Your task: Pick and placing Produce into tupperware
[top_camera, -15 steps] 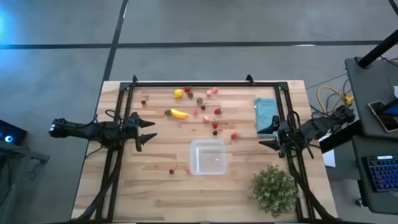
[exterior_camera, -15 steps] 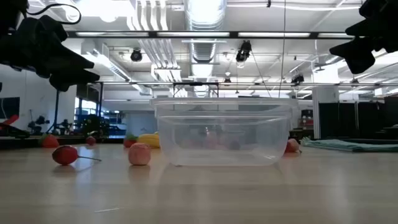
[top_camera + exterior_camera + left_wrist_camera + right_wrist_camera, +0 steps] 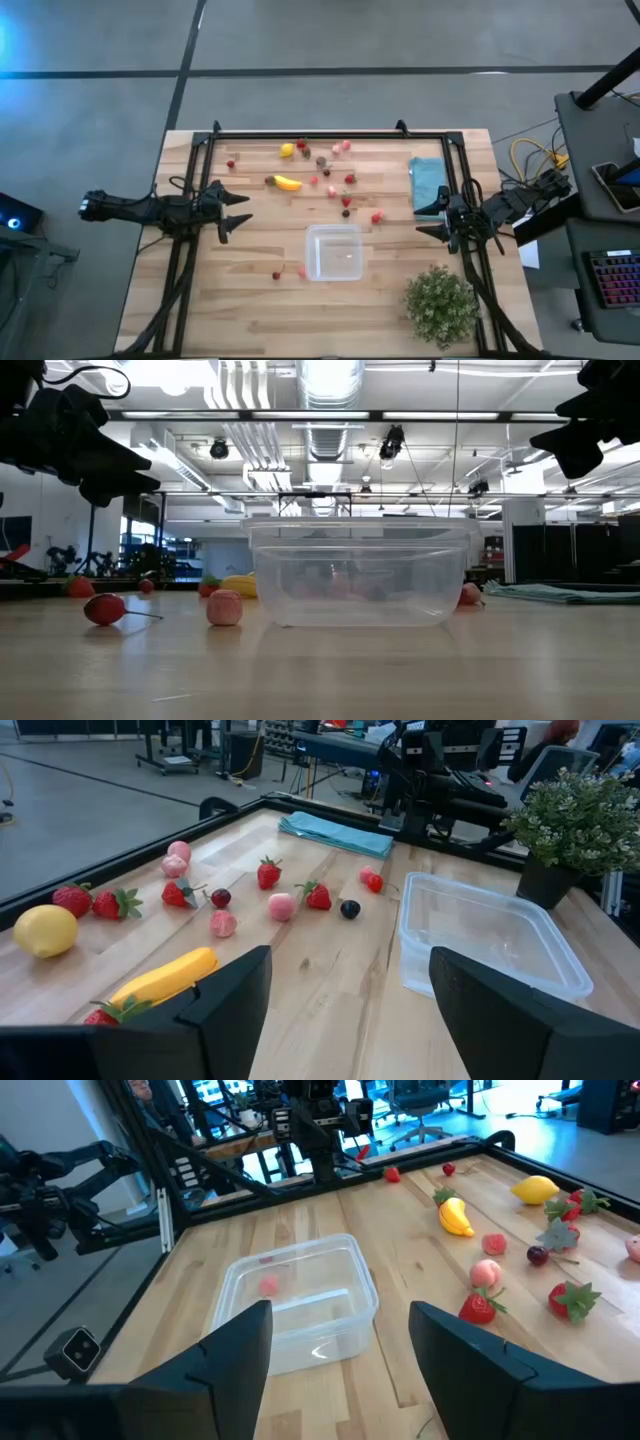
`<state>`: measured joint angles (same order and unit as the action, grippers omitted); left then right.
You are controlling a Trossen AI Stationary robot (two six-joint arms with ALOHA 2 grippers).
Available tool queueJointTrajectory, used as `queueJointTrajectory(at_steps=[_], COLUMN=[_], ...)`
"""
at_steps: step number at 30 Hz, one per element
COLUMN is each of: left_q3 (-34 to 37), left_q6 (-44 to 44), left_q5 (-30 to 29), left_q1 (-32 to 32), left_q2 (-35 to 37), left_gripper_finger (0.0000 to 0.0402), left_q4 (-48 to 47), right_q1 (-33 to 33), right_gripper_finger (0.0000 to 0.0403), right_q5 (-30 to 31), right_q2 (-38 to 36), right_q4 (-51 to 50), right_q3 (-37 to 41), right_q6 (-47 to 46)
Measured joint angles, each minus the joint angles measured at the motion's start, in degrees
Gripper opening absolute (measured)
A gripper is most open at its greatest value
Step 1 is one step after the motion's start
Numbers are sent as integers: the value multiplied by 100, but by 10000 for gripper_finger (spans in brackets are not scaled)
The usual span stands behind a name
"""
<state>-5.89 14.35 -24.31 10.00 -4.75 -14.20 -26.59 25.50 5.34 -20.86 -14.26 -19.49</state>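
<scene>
Both grippers, left [image 3: 237, 211] and right [image 3: 432, 220], hover released and empty; fruit [image 3: 288, 183] seems light, hard, roll-prone, so pinch across the middle, container [image 3: 333, 252] empty.

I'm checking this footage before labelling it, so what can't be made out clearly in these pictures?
- High view: the produce pieces are too small to tell their kinds apart.
- Low view: fruit behind the tupperware shows only as smears through its clear wall.
- Left wrist view: the potted plant is cut off by the picture's edge.
- Right wrist view: a pink piece is cut off by the picture's edge.
</scene>
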Motion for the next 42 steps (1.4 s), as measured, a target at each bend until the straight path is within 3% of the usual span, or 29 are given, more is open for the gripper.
queueJointTrajectory(at_steps=[16, 22, 26, 29, 33, 38, 42], left_q3=[0, -1, 0, -1, -1, 0, -1], left_q6=[0, 2, 0, 0, 2, 1, 0], left_q5=[0, 2, 2, 1, 1, 1, 2], left_q1=[0, 0, 0, 0, 0, 0, 0], left_q2=[0, 2, 0, 0, 0, -4, -4], left_gripper_finger=[258, 258, 258, 258, 258, 258, 258], left_q4=[-2, -2, 0, -1, 1, -2, -5], right_q1=[0, -2, -1, -2, 9, 9, 9], right_gripper_finger=[228, 228, 228, 228, 228, 228, 228], right_q5=[3, 149, 172, 1036, 2214, 2346, 2412], right_q2=[0, 0, 0, 16, 44, 35, 35], right_q4=[3, 9, 22, 152, 356, 402, 409], right_q3=[0, -2, -1, -4, -9, -31, -35], right_q6=[70, 3411, 4906, 5438, 7802, 9998, 10882])
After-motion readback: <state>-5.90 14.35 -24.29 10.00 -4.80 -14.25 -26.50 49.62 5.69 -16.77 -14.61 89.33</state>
